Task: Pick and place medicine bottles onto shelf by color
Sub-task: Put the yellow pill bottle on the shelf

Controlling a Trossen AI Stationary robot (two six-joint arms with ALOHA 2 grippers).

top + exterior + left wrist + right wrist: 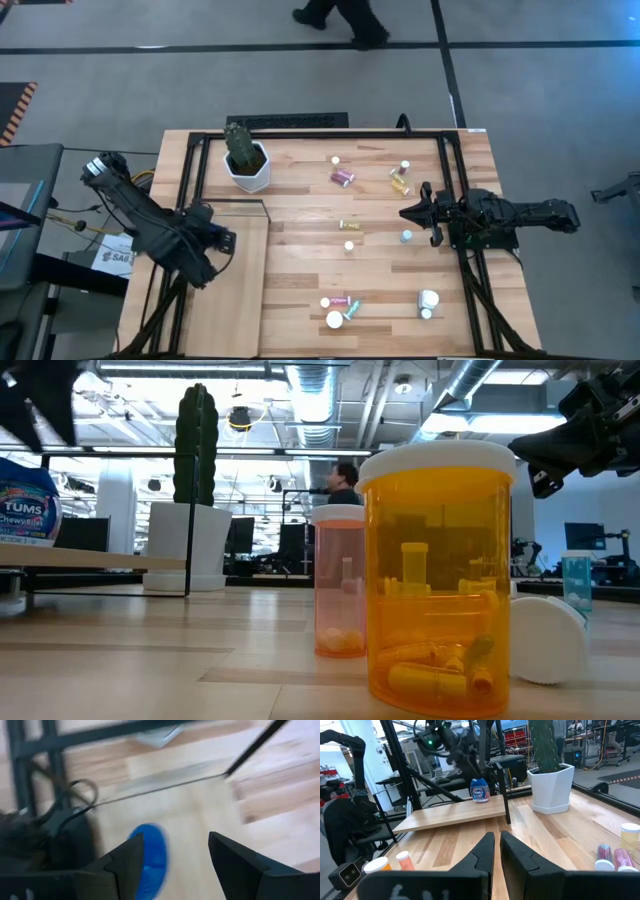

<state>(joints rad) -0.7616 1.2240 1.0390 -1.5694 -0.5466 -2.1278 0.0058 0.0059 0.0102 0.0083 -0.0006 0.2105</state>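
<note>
A blue bottle (pixel 480 790) stands upright on its base on the shelf (pixel 225 300), at the table's left. My left gripper (pixel 175 837) hangs open just above it. The bottle's blue top (pixel 150 857) shows below the fingers, by one fingertip and apart from it. My right gripper (pixel 497 836) waits shut and level at the table's right (pixel 405 213), holding nothing. Several medicine bottles lie or stand on the tabletop: a pink one (pixel 343 178), an amber one (pixel 400 183), a small blue one (pixel 406 236) and a cluster near the front (pixel 340 305).
A white hexagonal pot with a cactus (pixel 247 165) stands at the far left, beside the shelf's far end. Black frame rails (pixel 195 170) run around the shelf and table. An amber bottle (pixel 440 580) and a pink one (pixel 340 585) stand near the front edge. A person (pixel 340 20) walks beyond the far edge.
</note>
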